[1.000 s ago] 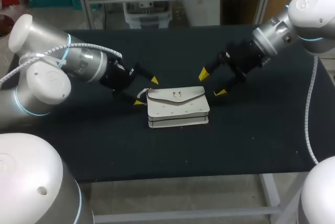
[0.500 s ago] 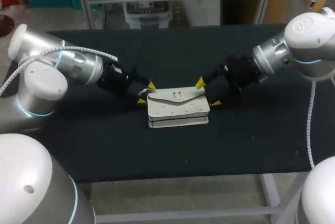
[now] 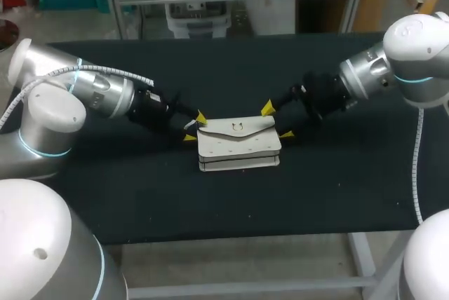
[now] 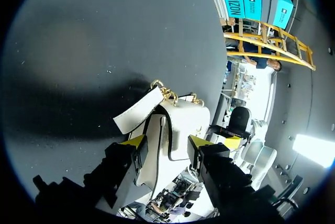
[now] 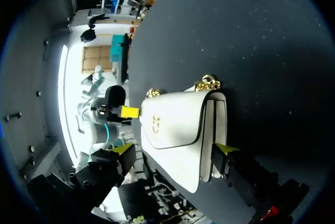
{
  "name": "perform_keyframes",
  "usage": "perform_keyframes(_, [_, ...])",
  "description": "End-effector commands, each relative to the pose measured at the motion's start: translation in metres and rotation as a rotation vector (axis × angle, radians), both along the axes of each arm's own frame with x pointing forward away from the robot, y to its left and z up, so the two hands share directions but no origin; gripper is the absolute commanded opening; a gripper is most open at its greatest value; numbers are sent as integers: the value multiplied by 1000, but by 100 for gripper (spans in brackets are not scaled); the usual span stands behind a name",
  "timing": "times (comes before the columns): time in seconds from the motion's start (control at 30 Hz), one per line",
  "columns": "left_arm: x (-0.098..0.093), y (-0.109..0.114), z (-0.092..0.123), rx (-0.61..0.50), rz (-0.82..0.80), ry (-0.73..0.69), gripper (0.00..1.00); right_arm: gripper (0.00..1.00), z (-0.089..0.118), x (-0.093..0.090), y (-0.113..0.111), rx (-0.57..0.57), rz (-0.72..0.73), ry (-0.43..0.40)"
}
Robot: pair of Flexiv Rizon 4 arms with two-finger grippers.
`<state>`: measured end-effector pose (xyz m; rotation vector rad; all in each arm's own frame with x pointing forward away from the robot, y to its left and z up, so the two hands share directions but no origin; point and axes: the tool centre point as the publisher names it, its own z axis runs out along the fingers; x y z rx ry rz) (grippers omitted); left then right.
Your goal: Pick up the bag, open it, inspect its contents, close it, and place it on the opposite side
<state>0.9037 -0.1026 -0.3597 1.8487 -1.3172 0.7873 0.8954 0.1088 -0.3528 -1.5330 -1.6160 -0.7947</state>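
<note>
I take this for a robotics lab, and the rig itself says so. My left arm (image 3: 91, 91) and right arm (image 3: 393, 62) are smooth white-and-grey industrial machines with pale blue rings at the joints. They come in from either side of one table (image 3: 245, 69). The table is covered in plain black cloth, and its bare metal frame legs (image 3: 360, 254) show under the front edge. A white ribbed cable (image 3: 105, 69) runs along my left arm and a grey cord (image 3: 419, 163) hangs beside my right. My left tool (image 3: 196, 126) and right tool (image 3: 277, 121) are black with yellow tips. One white bag (image 3: 238, 147) lies on the middle of the cloth.
</note>
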Motion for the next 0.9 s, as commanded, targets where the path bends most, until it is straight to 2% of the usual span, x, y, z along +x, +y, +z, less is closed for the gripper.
perform_keyframes(0.03, [4,-4,-7,-21,-27,5,52,93,-16,6,5,19,-11,14])
perform_keyframes(0.17, [5,-7,-8,-32,-40,7,50,89,-22,13,6,49,-42,13])
perform_keyframes(0.27, [5,-8,-8,-45,-48,5,49,94,-19,19,11,71,-46,-10])
perform_keyframes(0.37, [7,-8,-7,-57,-49,7,46,87,-14,23,14,83,-56,-38])
perform_keyframes(0.5, [7,-7,-6,-60,-49,7,41,80,-8,23,15,95,-57,-63])
perform_keyframes(0.67, [7,-7,-6,-75,-65,14,38,79,-7,19,18,84,-44,-66])
perform_keyframes(0.77, [6,-10,-9,-88,-85,20,40,79,-13,15,21,84,-34,-54])
perform_keyframes(0.83, [5,-12,-10,-99,-96,21,36,73,-18,12,24,85,-27,-46])
perform_keyframes(0.9, [3,-15,-12,-97,-102,19,20,44,-25,11,25,82,-24,-29])
